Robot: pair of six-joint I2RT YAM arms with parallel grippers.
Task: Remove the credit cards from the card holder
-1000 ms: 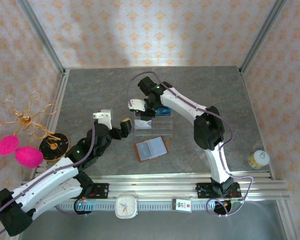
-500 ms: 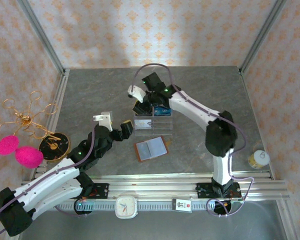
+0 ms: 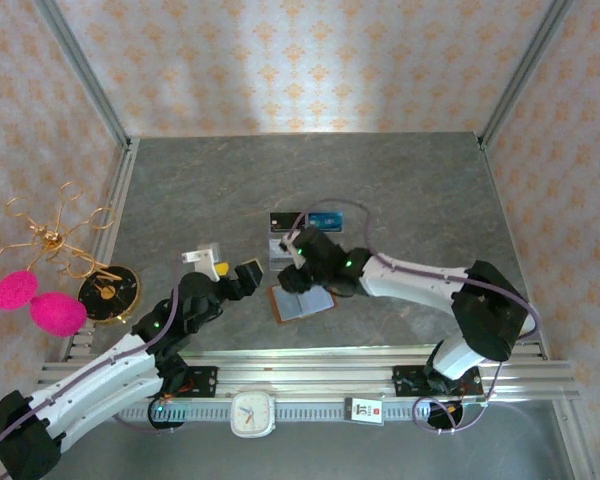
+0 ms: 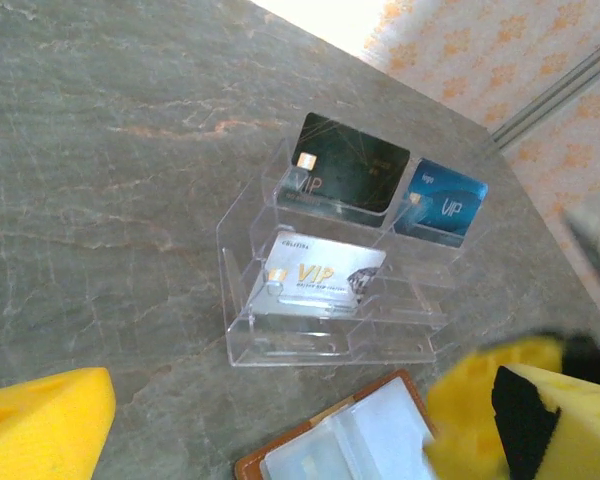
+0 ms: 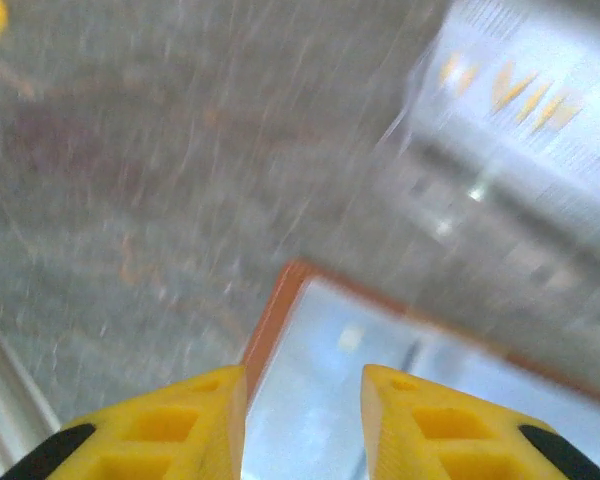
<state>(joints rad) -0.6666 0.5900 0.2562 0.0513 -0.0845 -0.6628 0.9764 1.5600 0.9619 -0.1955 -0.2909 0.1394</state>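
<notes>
Grey bench [image 3: 430,180]: right claw [image 5: 302,385], narrow and empty over card holder [image 5: 280,290], may snag leather, not credit cards [image 5: 410,350]; left claw [image 3: 230,268] wide.

Card holder [image 4: 340,440] just before tiered stand [image 4: 242,270]

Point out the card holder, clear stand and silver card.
card holder [image 3: 306,304], top external view, grey lining.
clear stand [image 4: 320,347], left wrist view, bare front ledge.
silver card [image 4: 325,275], left wrist view, printed face.
</notes>
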